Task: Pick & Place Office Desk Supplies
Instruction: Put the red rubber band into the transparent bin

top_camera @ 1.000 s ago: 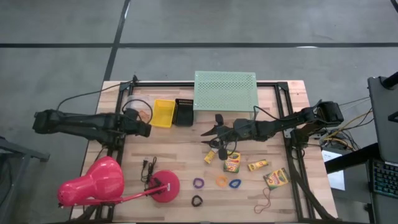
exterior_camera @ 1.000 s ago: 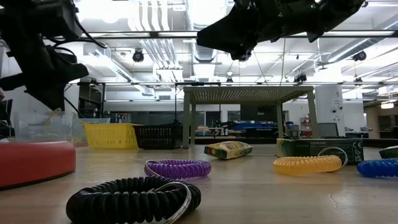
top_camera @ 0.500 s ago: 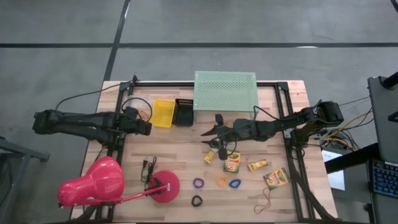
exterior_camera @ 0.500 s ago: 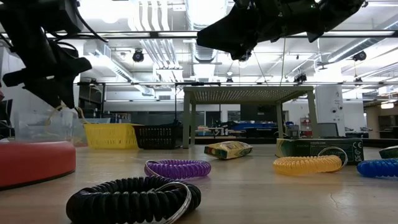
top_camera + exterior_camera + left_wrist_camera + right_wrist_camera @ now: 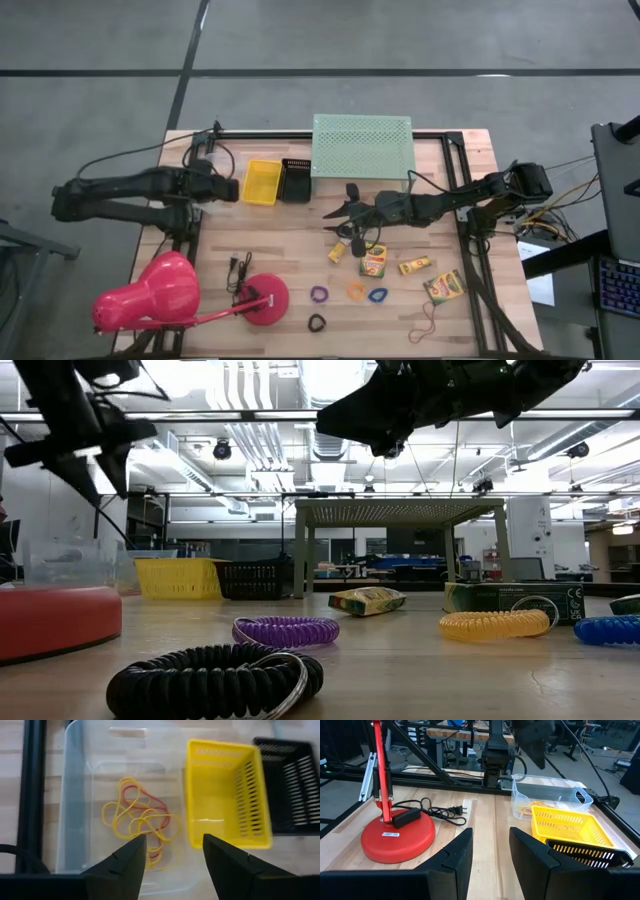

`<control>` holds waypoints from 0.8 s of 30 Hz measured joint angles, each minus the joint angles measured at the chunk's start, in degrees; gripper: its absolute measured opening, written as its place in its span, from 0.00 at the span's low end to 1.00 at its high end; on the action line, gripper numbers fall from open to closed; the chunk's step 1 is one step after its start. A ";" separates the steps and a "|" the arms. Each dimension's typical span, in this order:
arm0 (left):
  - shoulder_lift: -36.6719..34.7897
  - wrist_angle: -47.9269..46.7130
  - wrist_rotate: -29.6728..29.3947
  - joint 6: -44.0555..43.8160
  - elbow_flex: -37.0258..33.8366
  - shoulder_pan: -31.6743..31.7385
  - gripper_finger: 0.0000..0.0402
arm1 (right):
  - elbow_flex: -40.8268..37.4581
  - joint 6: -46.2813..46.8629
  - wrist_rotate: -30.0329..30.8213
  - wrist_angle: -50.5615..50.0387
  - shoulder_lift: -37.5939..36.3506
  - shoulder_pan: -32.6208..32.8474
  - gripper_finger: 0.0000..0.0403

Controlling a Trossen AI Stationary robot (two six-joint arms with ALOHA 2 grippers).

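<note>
Yellow and red rubber bands (image 5: 141,822) lie in a loose tangle on the floor of the clear bin (image 5: 75,795), and my left gripper (image 5: 174,851) hangs directly above them with its fingers spread and nothing between them. So I judge that load delivered. That bin sits at the back left of the counter (image 5: 290,240), just beside the yellow basket (image 5: 264,182) and the black basket (image 5: 296,179). What matters for the next pick is where the loose supplies lie from each arm. The crayon boxes (image 5: 374,261) and the purple ring loop (image 5: 319,294), orange ring loop (image 5: 356,291), blue ring loop (image 5: 378,295) and black ring loop (image 5: 316,322) are all in the front right half of the counter, well apart from my left gripper. My right gripper (image 5: 342,225) is far nearer, hovering just behind the closest crayon box with its fingers parted and empty. The small box (image 5: 338,251) just under it lies with its long axis running roughly front to back, slightly tilted, so I would close across its short sides. A red rubber band (image 5: 427,325) lies at the front right edge, also on the right arm's side.
</note>
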 joint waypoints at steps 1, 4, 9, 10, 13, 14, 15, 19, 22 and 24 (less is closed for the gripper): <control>0.20 0.51 -0.01 0.24 0.70 0.00 0.50 | 0.00 0.00 0.00 0.00 0.00 0.00 0.31; 1.12 4.12 0.00 5.61 1.94 -0.02 0.50 | 0.00 0.00 0.00 0.00 0.00 0.00 0.31; 2.63 17.54 0.00 18.16 1.46 -0.27 0.50 | 0.00 0.00 0.00 0.00 0.00 0.00 0.31; 2.83 20.69 0.06 20.67 1.00 -0.39 0.50 | 0.00 0.00 0.00 0.00 0.00 0.00 0.31; 3.57 32.26 4.46 30.14 -0.61 -0.90 0.50 | 0.00 0.00 0.00 0.00 0.00 0.00 0.31; 3.79 36.01 7.39 34.11 -1.16 -1.13 0.50 | 0.00 0.00 0.00 0.00 0.00 0.00 0.31; 3.84 40.38 11.14 38.75 -1.74 -1.65 0.50 | 0.00 0.00 0.00 0.00 0.00 0.00 0.30; 3.10 55.95 18.28 52.57 -4.97 -6.20 0.50 | 0.00 0.02 0.01 0.00 0.00 0.00 0.31; 2.13 67.36 18.41 61.71 -8.72 -10.66 0.49 | 0.00 0.01 0.02 0.00 0.00 0.00 0.31; 1.25 73.42 18.43 67.31 -10.60 -13.11 0.49 | 0.00 0.00 0.00 0.00 0.00 0.00 0.30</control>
